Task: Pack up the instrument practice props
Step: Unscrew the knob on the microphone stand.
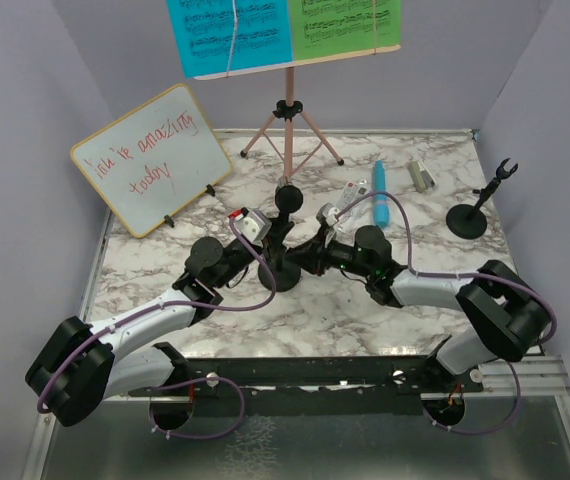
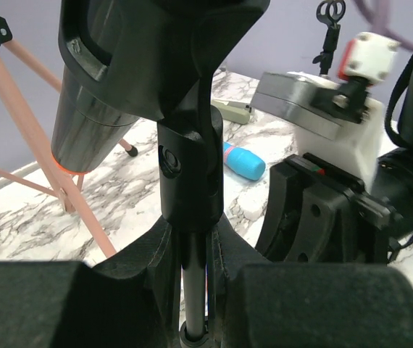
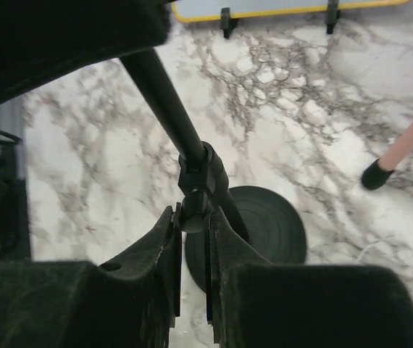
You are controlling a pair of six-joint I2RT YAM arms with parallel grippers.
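A black microphone (image 1: pixel 287 198) sits in a black round-based mic holder (image 1: pixel 283 270) at the table's middle. My left gripper (image 2: pixel 192 246) is shut on the holder's thin stem, with the microphone (image 2: pixel 90 109) tilted in the clip above it. My right gripper (image 3: pixel 192 217) is shut on the holder's joint knob, above its round base (image 3: pixel 264 225). A blue microphone (image 1: pixel 379 190) lies flat on the table. A second mic holder (image 1: pixel 467 215) stands empty at the right. The pink tripod music holder (image 1: pixel 287 110) stands at the back with blue (image 1: pixel 227 35) and green (image 1: pixel 345 22) music sheets.
A yellow-framed whiteboard (image 1: pixel 150 160) with red writing leans at the back left. A small grey-green block (image 1: pixel 422 175) lies next to the blue microphone. The two arms meet close together at the centre. Purple walls close in the marble table (image 1: pixel 295 320).
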